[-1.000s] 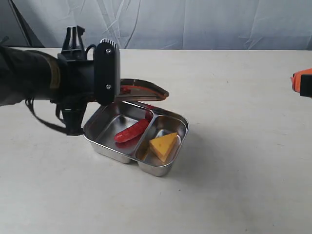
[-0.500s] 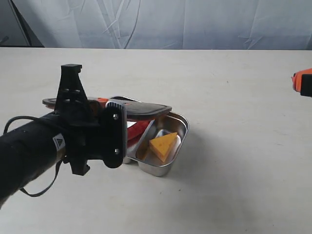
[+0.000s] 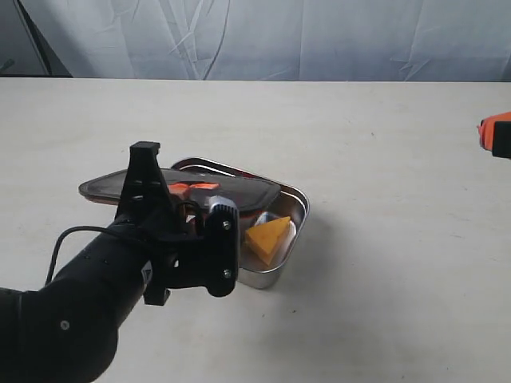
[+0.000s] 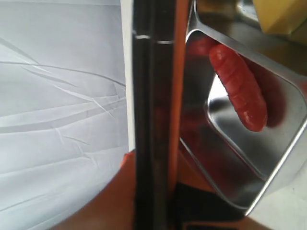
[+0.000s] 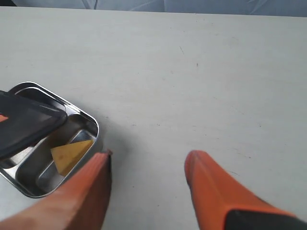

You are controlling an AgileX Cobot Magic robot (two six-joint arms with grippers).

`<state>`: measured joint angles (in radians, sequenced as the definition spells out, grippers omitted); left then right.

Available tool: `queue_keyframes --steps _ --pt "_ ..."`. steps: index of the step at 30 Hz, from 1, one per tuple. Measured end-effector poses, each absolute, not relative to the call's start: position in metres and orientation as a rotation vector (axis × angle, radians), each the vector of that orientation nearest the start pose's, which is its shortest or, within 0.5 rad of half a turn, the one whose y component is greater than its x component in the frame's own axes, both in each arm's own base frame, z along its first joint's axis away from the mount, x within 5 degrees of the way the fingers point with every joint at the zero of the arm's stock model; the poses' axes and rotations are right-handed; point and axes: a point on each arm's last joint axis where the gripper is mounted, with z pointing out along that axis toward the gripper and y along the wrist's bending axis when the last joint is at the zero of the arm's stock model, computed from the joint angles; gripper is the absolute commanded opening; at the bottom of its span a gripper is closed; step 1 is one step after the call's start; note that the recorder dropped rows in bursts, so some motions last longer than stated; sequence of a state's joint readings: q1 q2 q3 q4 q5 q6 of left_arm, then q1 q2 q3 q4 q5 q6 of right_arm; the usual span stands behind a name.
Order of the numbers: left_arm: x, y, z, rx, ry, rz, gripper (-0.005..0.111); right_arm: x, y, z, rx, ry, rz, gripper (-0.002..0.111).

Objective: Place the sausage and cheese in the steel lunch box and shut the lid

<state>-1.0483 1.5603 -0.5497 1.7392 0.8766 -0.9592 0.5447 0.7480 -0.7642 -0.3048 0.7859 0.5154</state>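
The steel lunch box (image 3: 294, 199) sits mid-table with the yellow cheese (image 3: 267, 237) in its right compartment. The red sausage (image 4: 238, 88) lies in the other compartment, hidden by the lid in the exterior view. My left gripper (image 3: 185, 199) is shut on the dark lid (image 3: 239, 190), holding it nearly flat just above the box's left half. In the left wrist view the lid (image 4: 153, 96) shows edge-on with its orange seal. My right gripper (image 5: 148, 160) hovers open and empty over bare table, away from the box (image 5: 91, 125) and cheese (image 5: 71, 152).
A pale wrinkled backdrop (image 3: 319, 40) rises behind the table's far edge. The left arm (image 3: 88, 303) crosses the table's front left. Only the orange tip of the right gripper (image 3: 495, 136) shows at the exterior view's right edge.
The left arm swung toward the front with the lid, lowering it from a raised tilt behind the box to nearly flat over the sausage compartment. The right gripper stayed still.
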Motion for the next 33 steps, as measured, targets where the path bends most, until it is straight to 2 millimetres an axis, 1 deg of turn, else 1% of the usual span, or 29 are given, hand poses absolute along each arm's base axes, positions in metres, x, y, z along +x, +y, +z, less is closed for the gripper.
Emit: queue_keyframes --steps 5,12,23,33 --pt "0.190 -0.189 0.180 1.412 1.574 0.866 0.000 0.127 0.054 0.337 -0.159 2.216 0.227 0.049" --pt "0.193 -0.196 0.166 1.451 1.577 0.895 0.000 0.127 0.054 0.337 -0.159 2.216 0.227 0.049" --pt "0.187 -0.206 0.150 1.480 1.564 0.915 0.000 0.127 0.054 0.337 -0.158 2.217 0.229 0.049" --pt "0.186 -0.207 0.149 1.490 1.570 0.893 0.000 0.127 0.054 0.337 -0.157 2.217 0.231 0.049"
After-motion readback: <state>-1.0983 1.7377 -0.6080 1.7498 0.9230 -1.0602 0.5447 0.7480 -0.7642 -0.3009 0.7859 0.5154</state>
